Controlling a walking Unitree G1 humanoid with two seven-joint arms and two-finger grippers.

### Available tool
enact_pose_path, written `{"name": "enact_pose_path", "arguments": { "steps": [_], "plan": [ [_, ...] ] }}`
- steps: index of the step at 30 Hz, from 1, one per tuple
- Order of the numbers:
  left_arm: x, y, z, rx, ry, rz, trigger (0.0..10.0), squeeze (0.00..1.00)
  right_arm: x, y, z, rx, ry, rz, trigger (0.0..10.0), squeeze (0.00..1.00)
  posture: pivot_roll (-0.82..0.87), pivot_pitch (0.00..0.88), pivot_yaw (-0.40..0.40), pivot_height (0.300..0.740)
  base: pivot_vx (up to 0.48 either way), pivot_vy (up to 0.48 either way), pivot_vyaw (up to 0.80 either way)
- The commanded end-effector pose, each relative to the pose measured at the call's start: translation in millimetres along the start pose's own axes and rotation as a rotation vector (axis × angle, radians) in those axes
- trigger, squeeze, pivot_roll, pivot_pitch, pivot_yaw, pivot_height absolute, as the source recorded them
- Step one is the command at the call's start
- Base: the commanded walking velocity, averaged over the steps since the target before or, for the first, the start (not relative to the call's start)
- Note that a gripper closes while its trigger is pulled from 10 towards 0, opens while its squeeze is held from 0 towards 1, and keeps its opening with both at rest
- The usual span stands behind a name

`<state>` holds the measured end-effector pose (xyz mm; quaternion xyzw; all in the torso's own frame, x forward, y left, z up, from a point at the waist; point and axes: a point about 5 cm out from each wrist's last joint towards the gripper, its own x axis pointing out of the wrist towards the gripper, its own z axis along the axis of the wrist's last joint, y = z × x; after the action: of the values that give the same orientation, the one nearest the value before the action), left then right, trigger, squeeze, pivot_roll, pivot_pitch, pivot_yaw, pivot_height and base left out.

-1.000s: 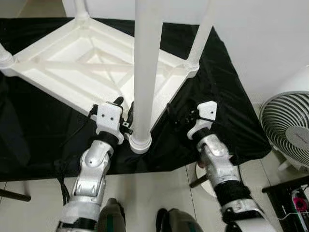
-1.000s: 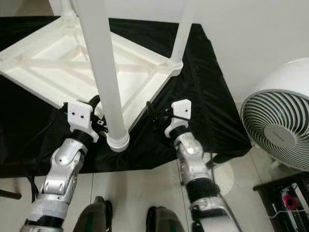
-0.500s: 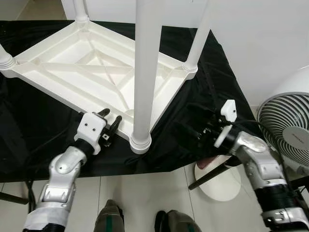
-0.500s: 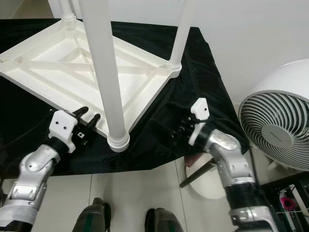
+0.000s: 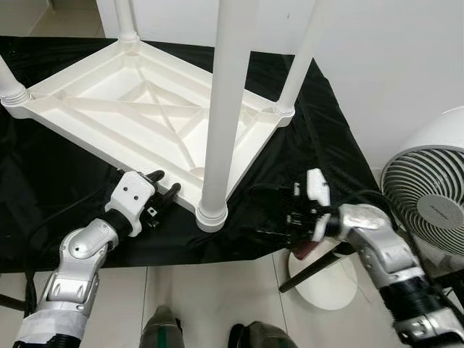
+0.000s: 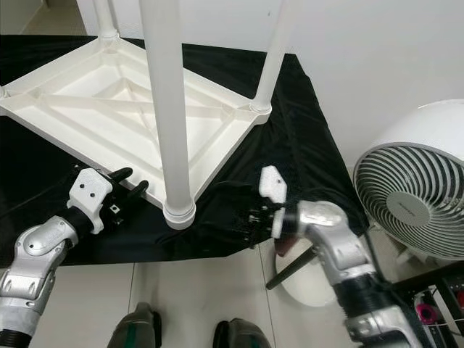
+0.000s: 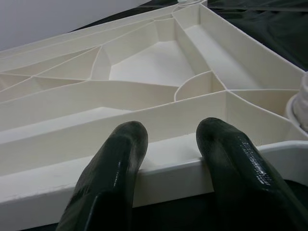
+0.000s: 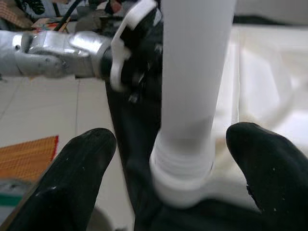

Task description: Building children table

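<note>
Jaws spread on both grippers, left gripper [image 5: 161, 190] touching table [image 5: 94, 109] rim, right gripper [image 8: 173, 144] approaching near leg [image 5: 221, 130]; risking knocking it loose.

The upside-down white plastic table top [image 5: 138, 109] covers part of the black cloth [image 5: 43, 188]. Its tall white near leg [image 5: 225, 109] stands between the two grippers. Bare cloth stays free along the front edge. A round white fan [image 5: 428, 203] blocks the right side.
</note>
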<state>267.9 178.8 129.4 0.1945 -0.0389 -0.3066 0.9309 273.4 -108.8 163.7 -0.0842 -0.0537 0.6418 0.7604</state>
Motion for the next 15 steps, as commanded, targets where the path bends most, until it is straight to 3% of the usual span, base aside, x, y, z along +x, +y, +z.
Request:
{"name": "enact_pose_path", "arguments": {
  "steps": [1,5,7,13,14,15],
  "plan": [
    [-0.9,-5.5,3,-0.002,-0.002,-0.057,10.0,0.00,4.4,-3.1,-3,-0.008,0.011,-0.015,10.0,0.00,0.10,0.044,-0.077,0.740,0.000,0.000,0.00],
    [-1.1,-5.8,4,-0.005,-0.003,-0.060,10.0,0.00,9.1,-4.2,-3,-0.009,0.001,-0.014,10.0,0.00,0.10,0.044,-0.077,0.740,0.000,0.000,0.00],
    [-1.9,-5.2,8,-0.006,-0.006,-0.050,10.0,0.00,30.4,-8.4,-5,-0.028,-0.031,-0.064,10.0,0.00,0.12,0.056,-0.089,0.740,0.000,0.000,0.00],
    [-2.3,-4.3,10,-0.001,-0.009,-0.040,10.0,0.00,50.3,-10.6,-6,-0.007,-0.071,-0.147,10.0,0.00,0.12,0.060,-0.094,0.740,0.000,0.000,0.00],
    [-5.4,-5.9,11,-0.018,-0.011,-0.027,10.0,0.00,66.9,-3.5,-10,0.067,-0.110,-0.198,10.0,0.00,0.12,0.067,-0.093,0.740,0.000,0.000,0.00],
    [-5.4,-5.9,11,-0.018,-0.011,-0.027,10.0,0.00,66.9,-3.5,-10,0.067,-0.110,-0.198,10.0,0.00,0.12,0.067,-0.093,0.740,0.000,0.000,0.00]
  ]
}}
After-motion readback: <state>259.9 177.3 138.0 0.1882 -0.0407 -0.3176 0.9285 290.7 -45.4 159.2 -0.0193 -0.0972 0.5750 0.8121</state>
